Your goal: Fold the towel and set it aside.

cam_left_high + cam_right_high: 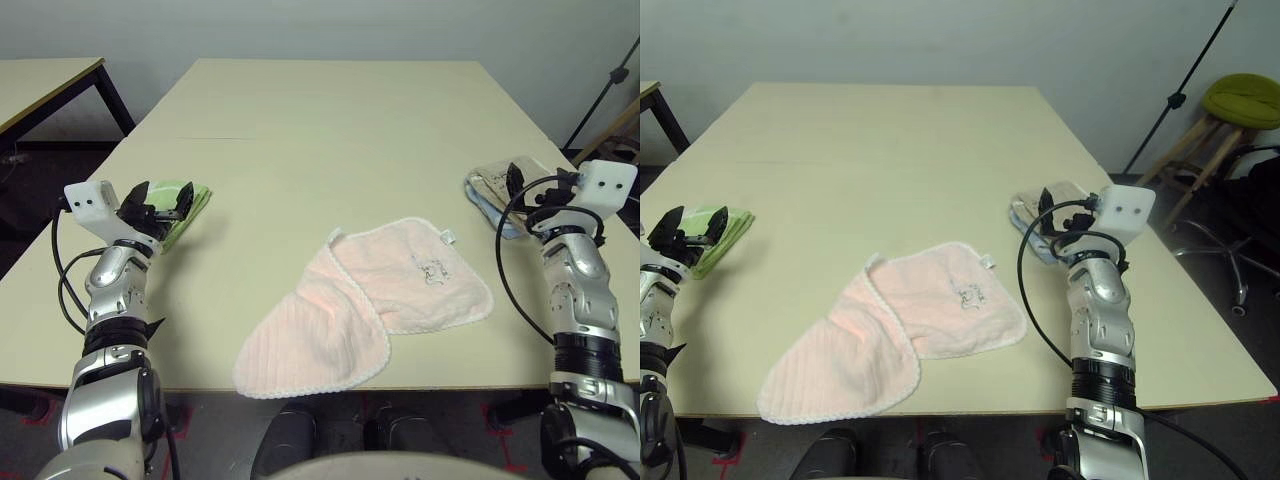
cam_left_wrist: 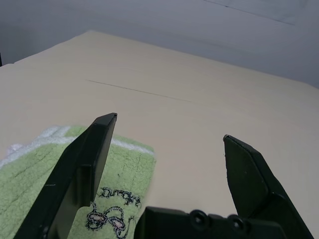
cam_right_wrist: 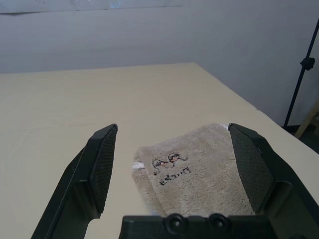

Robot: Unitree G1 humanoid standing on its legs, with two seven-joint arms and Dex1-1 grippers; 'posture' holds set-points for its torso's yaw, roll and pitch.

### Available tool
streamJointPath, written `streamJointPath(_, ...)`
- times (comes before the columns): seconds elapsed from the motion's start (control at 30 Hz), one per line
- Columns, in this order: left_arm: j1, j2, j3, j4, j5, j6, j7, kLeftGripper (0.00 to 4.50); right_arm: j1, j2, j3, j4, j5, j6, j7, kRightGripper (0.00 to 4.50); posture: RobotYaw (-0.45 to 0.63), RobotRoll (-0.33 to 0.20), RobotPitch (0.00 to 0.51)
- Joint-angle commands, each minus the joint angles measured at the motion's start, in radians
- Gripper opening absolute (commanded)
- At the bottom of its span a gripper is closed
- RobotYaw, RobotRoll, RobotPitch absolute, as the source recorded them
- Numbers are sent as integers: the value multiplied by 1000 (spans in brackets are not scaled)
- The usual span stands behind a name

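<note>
- Head views: the pink towel point(image 1: 375, 305) lies loose on the pale table point(image 1: 320, 130) near the front edge, midway between the two arms and touched by neither. It is partly doubled over: the near lobe reaches the table's front edge, while the far lobe lies flat, showing a small embroidered motif point(image 1: 430, 268) and a white tag point(image 1: 449, 237) at its far corner. White scalloped edging runs round both lobes.
- Head views: the left gripper point(image 1: 160, 202) is raised over a green folded towel point(image 1: 185, 205) near the table's left edge. The right gripper point(image 1: 1048, 207) sits over a beige and light-blue stack of folded towels point(image 1: 1040, 210) near the right edge. Both are well apart from the pink towel.
- Right eye view: a stool with a green cushion point(image 1: 1243, 100) and a black stand point(image 1: 1180, 95) are beyond the table's right side.
- Left wrist view: the left fingers point(image 2: 89, 164) are spread wide with nothing between them; the green towel lies below, with dark embroidered lettering visible.
- Right wrist view: the right fingers point(image 3: 99, 169) are also spread wide and empty; the beige towel point(image 3: 199, 174) lies below between them, with a small stitched motif.
</note>
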Motion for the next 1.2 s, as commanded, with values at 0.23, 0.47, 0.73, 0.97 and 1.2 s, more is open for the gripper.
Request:
streamJointPath(0.23, 20, -28, -9, -16, 5, -7, 6, 4500, -6, -16, -5, -4, 11, 26, 12, 4439, 58, 0, 38)
streamJointPath(0.47, 42, -44, -20, -75, 2, 11, -8, 4500, -45, -47, 15, 22, 14, 62, 56, 4439, 91, 0, 42)
streamJointPath(0.73, 107, 11, -79, -324, -69, 182, -223, 4500, -152, -142, 108, 27, 11, 278, 183, 4439, 169, 0, 57)
streamJointPath(0.97, 165, 131, -202, -565, -152, 437, -522, 4500, -252, -272, 227, 4, 52, 603, 403, 4439, 184, 0, 50)
streamJointPath(1.2, 129, 164, -306, -672, -174, 545, -692, 4500, -361, -366, 372, 94, 38, 801, 594, 4439, 193, 0, 42)
